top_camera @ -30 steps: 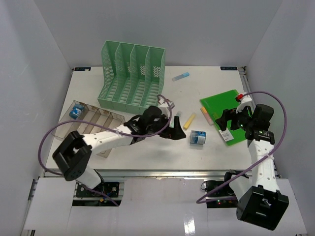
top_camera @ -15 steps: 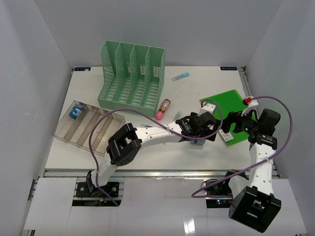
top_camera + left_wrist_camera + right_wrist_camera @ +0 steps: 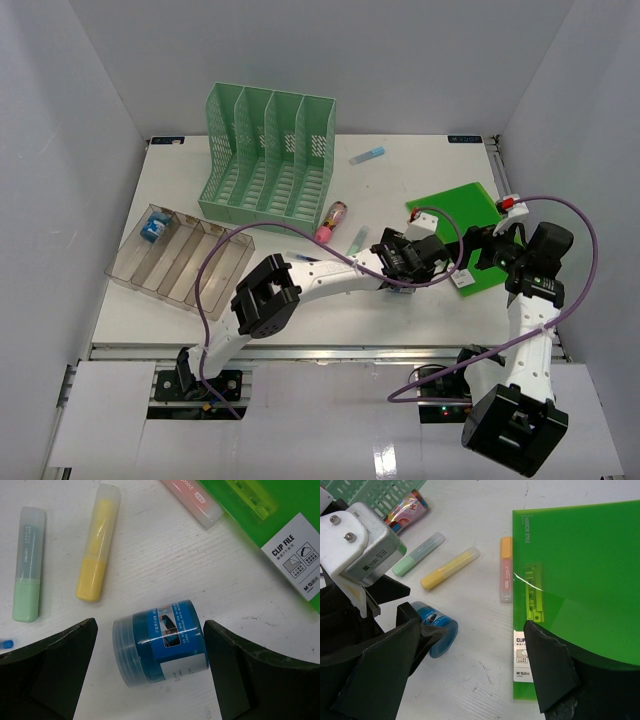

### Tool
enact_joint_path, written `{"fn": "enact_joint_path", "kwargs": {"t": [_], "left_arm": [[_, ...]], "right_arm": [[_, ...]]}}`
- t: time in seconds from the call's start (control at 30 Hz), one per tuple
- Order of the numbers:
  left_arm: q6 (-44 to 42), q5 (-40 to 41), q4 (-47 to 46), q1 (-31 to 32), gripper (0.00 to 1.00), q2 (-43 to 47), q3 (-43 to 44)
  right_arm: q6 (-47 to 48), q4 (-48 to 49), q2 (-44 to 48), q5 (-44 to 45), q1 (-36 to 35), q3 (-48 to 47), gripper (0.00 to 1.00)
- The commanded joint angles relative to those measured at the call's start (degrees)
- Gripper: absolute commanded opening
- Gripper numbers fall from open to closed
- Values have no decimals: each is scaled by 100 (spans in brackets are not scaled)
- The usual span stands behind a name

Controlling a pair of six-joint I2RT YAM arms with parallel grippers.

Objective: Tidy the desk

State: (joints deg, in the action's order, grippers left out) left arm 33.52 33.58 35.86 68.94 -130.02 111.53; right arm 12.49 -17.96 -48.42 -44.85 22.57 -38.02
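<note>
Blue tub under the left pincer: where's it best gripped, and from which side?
Probably across its two flat ends, coming straight down from above. The blue tub lies on its side on the desk, so its round wall could roll; the open left pincer straddles the ends.

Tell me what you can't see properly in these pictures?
- Top view: the blue tub is mostly hidden under the left hand.
- Right wrist view: the green clip file runs off the right edge; the right hand covers its near corner.
- Left wrist view: a small blue thing is cut by the left edge.
- Top view: the blue item in the clear tray is too small to identify.
</note>
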Motion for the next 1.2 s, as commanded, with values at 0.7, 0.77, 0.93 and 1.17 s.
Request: {"fn": "enact_joint_path", "kwargs": {"t": [0.7,0.77,0.93,1.17], "left_arm": [[686,-188,796,55,88,-94,315],[668,-239,794,47,85,-123,312],[748,-334,798,21,68,-87,199],[744,-241,816,-18,33,178,-4]], "right_arm": [[-37,69,8,-124,-25,23,90],[-37,64,11,-126,-22,23,90],[-37,66,32,-131,-16,23,90],[-37,64,42,-130,-16,23,90]]}}
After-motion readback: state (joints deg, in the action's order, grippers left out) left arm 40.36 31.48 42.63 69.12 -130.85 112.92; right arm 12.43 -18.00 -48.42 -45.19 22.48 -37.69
